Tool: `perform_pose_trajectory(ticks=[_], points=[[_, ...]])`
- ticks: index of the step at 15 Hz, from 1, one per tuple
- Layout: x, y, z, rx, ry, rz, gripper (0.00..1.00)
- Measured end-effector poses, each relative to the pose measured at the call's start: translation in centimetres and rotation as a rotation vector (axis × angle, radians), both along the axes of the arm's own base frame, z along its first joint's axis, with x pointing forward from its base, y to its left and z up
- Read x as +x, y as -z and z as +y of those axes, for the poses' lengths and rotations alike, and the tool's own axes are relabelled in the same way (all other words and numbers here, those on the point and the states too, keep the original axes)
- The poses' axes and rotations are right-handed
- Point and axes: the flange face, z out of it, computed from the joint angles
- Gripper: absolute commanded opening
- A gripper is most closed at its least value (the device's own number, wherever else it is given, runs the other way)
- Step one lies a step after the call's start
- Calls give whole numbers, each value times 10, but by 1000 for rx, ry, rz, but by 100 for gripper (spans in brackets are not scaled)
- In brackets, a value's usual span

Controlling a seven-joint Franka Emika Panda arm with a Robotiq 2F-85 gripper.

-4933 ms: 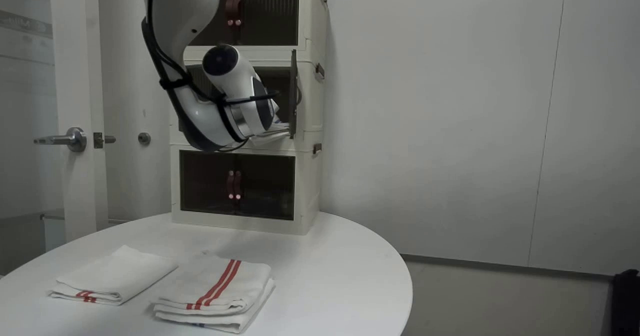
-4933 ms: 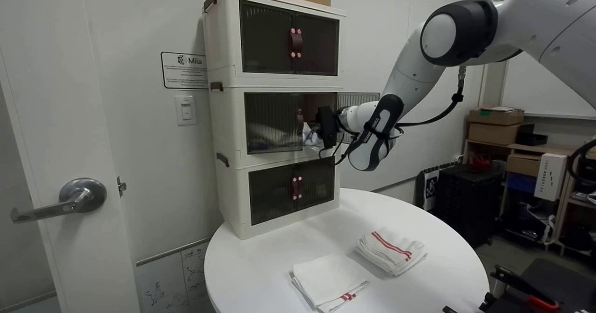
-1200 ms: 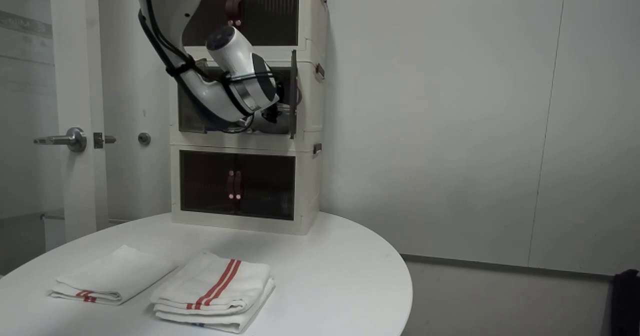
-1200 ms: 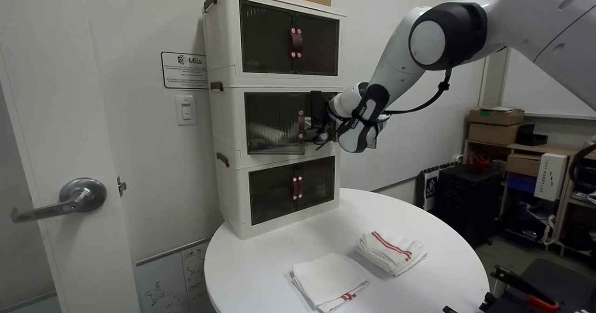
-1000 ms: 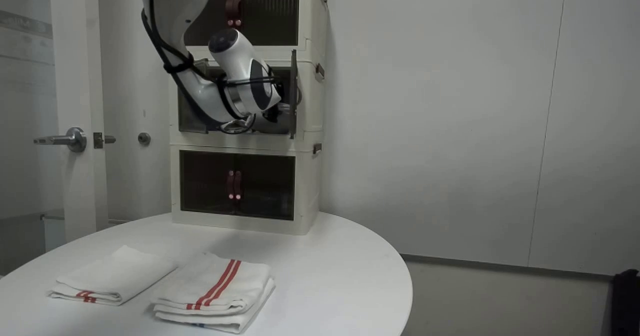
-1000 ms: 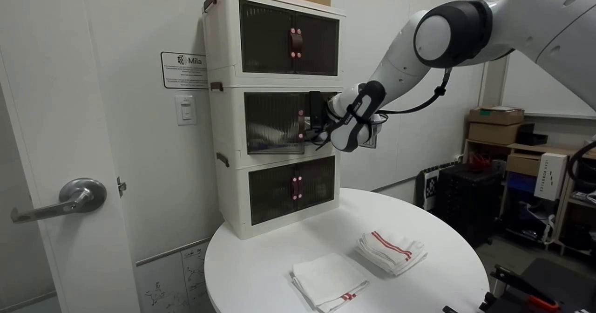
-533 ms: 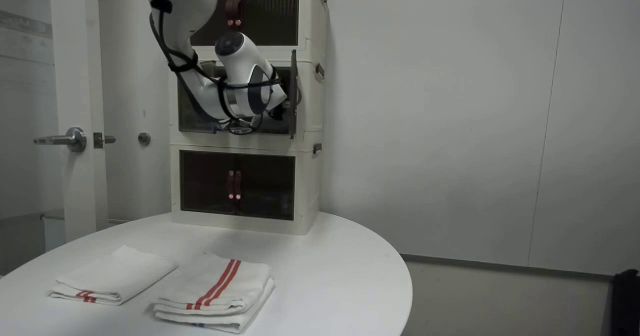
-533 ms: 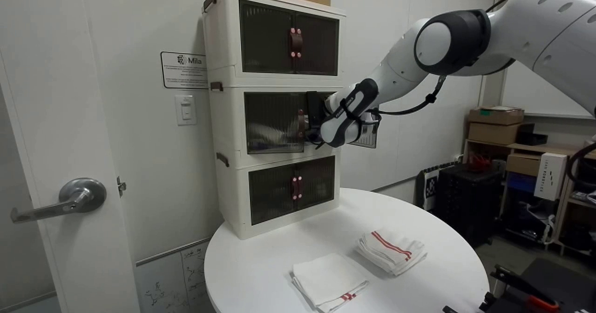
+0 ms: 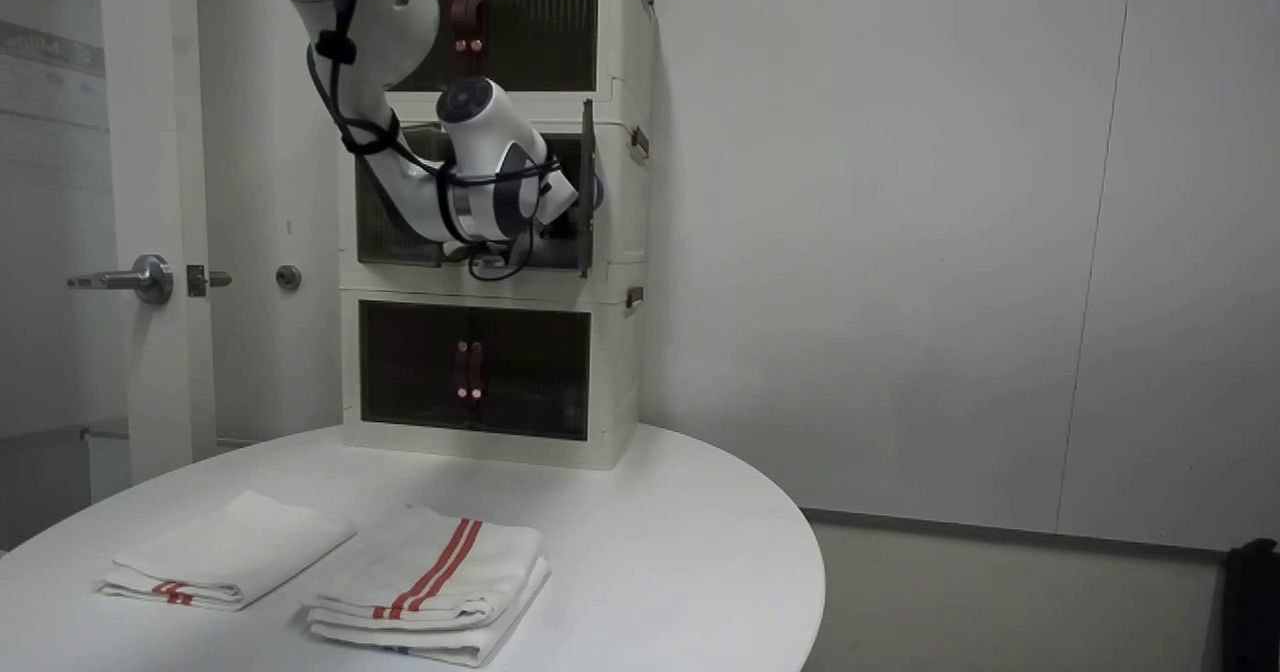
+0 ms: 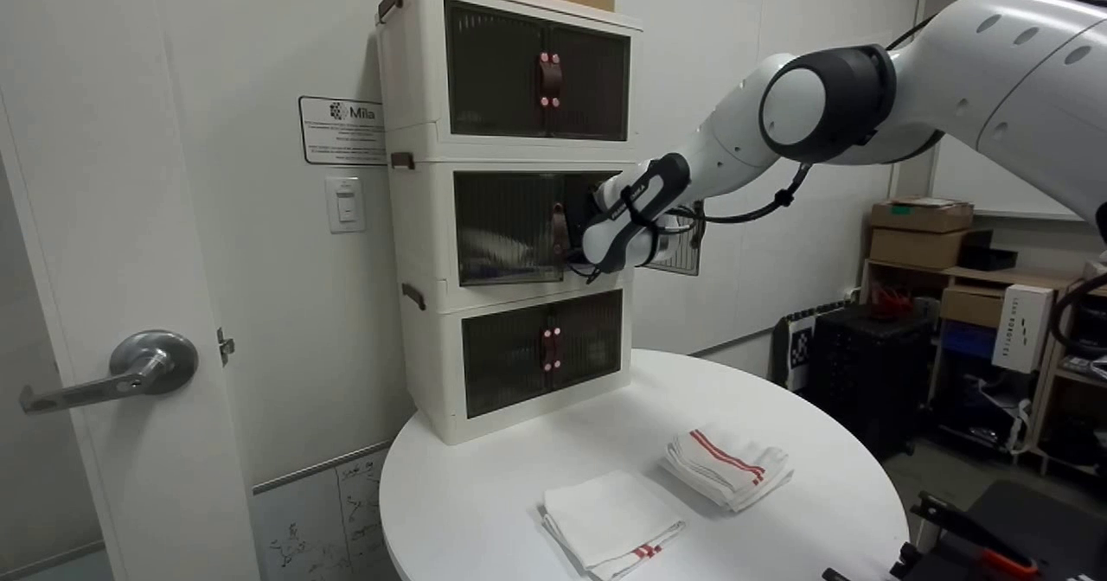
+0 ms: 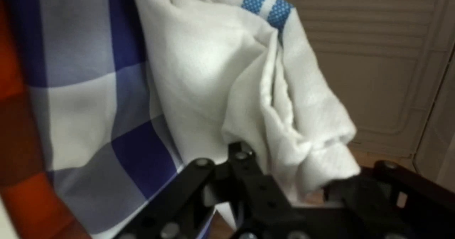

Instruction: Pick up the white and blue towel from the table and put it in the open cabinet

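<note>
Lying bunched between the two spread fingers (image 11: 245, 163) of the claw (image 11: 289, 171), one white and blue towel (image 11: 199, 72) sits inside the open cabinet (image 10: 422, 235), alongside one blue checked cloth (image 11: 81, 107) and one orange cloth (image 11: 28, 200); whether either finger touches it is unclear. That cabinet is the middle of three stacked units (image 10: 411, 79) on one round table (image 9: 700, 552), where two red-striped white bundles (image 9: 420, 552) lie.

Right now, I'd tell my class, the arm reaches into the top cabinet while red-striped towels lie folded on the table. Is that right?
"Top" is wrong: the arm reaches into the middle cabinet, as both exterior views show. The rest holds: red-striped towels do lie folded on the table.
</note>
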Motion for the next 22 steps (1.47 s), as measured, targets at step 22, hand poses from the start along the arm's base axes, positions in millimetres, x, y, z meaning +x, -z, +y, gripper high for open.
perform_pose_trajectory(ticks=[22], points=[[-99, -32, -8, -325, 5, 261, 100]])
